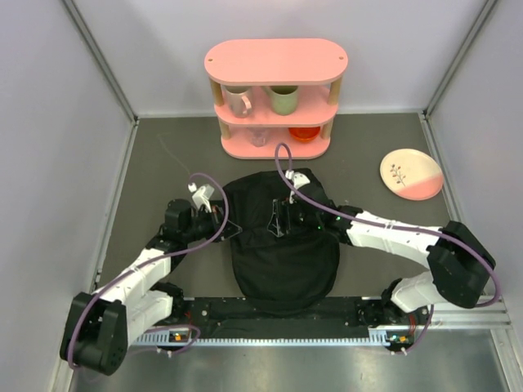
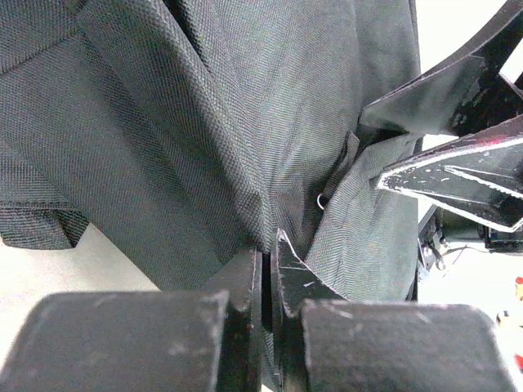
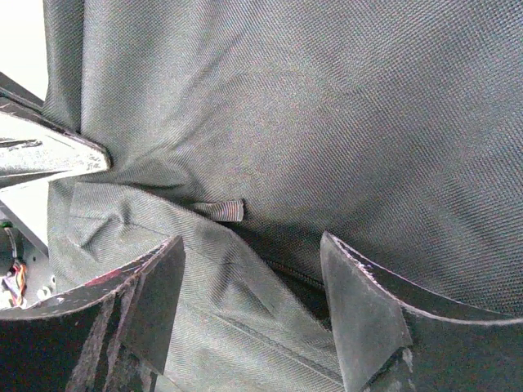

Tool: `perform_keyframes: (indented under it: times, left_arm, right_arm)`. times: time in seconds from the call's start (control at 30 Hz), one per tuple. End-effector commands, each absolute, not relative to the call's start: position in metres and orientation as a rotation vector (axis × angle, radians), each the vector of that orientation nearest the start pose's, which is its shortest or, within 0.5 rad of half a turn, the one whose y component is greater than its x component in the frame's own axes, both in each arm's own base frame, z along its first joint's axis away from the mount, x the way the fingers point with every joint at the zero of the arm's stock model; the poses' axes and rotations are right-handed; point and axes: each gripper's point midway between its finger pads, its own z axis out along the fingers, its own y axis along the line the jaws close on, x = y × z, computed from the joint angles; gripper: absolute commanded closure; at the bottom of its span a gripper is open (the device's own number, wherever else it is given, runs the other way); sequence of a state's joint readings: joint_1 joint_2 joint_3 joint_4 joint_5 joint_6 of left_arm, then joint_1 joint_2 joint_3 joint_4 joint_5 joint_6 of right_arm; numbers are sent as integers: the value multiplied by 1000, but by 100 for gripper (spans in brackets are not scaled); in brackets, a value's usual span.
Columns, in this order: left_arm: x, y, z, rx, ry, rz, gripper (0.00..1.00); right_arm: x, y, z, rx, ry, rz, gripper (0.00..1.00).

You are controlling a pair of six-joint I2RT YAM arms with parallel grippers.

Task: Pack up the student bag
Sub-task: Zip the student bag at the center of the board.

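Grey table (image 1: 163,163) is carrying everything. The student bag (image 1: 282,261) is lying slumped and wrinkled at mid-table between the two arms, just in front of the pink shelf (image 1: 275,61), where mugs (image 1: 283,100) are sitting, not yet packed. Left gripper (image 2: 265,261) is pinching a fold of fabric at the bag's left edge, jaws pressed together on the cloth, likely anchoring it so the opening can be worked. Right gripper (image 3: 249,269) is hovering at the bag's upper middle, jaws standing wide, holding nothing, straddling a seam beside a small ribbed tab (image 3: 221,211), probably seeking the zip.

No legible text, label or number.
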State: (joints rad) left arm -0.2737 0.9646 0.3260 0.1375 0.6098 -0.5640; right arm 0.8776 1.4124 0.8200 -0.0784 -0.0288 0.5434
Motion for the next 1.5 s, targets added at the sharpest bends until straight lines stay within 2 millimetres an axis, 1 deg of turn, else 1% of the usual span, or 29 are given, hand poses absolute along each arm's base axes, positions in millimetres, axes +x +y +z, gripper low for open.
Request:
perform_keyframes:
  times: [0.0,0.07,0.1,0.17,0.2,0.27,0.3,0.37,0.4,0.47,0.5,0.53,0.6,0.73,0.8,0.9,0.93,0.97,1.03,1.07,1.1,1.17,1.2,1.23,1.3,1.33,1.4,1.43,1.47]
  left_arm:
    - [239,-191,124,140,2097,-1121,100]
    - [241,-192,128,146,2091,-1126,100]
    - [241,-193,129,149,2088,-1129,100]
    - [241,-192,131,146,2083,-1130,100]
    - [240,-192,131,147,2083,-1132,100]
    - [238,-190,128,141,2091,-1120,100]
    - [238,-189,127,133,2097,-1111,100]
    - [238,-183,121,98,2130,-1063,100]
    - [239,-181,120,104,2130,-1045,100]
    - [240,-175,120,87,2137,-1000,100]
    - [240,-173,117,75,2150,-980,100]
    - [242,-171,119,70,2148,-961,100]
    - [245,-166,120,74,2140,-932,100]
    - [253,-163,126,62,2129,-920,100]
    - [256,-164,129,64,2129,-928,100]
    - [251,-171,133,97,2121,-984,100]
    - [252,-173,137,111,2100,-998,100]
    - [251,-174,138,118,2094,-1008,100]
    - [248,-179,138,149,2085,-1043,100]
    - [246,-180,136,163,2091,-1053,100]
    - [244,-181,135,171,2094,-1061,100]
    - [240,-184,134,197,2095,-1094,100]
    - [238,-184,130,198,2101,-1099,100]
    - [237,-185,129,202,2098,-1106,100]
    - [235,-186,127,206,2096,-1117,100]
    - [234,-186,127,207,2093,-1117,100]
    - [233,-187,128,220,2086,-1125,100]
    - [232,-187,128,223,2084,-1128,100]
    - [231,-187,128,233,2082,-1133,100]
  right_arm:
    - [205,296,73,-388,2458,690,40]
    - [206,298,73,-384,2458,699,48]
    - [203,302,74,-396,2462,727,70]
    - [204,307,79,-375,2452,757,91]
    - [209,304,80,-339,2443,730,100]
    - [216,293,80,-246,2450,658,100]
    - [226,282,83,-183,2417,575,100]
    - [236,259,81,-63,2416,470,100]
    - [242,249,86,-14,2389,440,100]
    - [248,230,85,75,2378,405,100]
    - [257,217,86,129,2361,378,100]
    - [261,211,94,150,2333,382,100]
    - [266,194,94,178,2317,338,100]
    - [269,182,104,196,2278,323,100]
    - [267,177,101,205,2278,308,100]
    - [263,180,104,206,2282,354,100]
    - [263,186,108,198,2267,398,98]
    - [263,191,117,170,2242,448,83]
    - [262,214,134,103,2185,613,72]
    - [262,221,142,81,2161,662,55]
    - [259,230,150,47,2146,729,47]
    - [262,244,170,-16,2100,797,32]
    - [260,254,166,-68,2134,825,30]
    - [264,266,182,-112,2127,863,30]
    - [260,279,177,-204,2203,883,30]
    - [266,288,170,-222,2244,874,30]
    - [264,296,160,-281,2301,882,30]
    - [270,302,156,-301,2327,870,31]
    - [269,302,150,-336,2360,853,32]
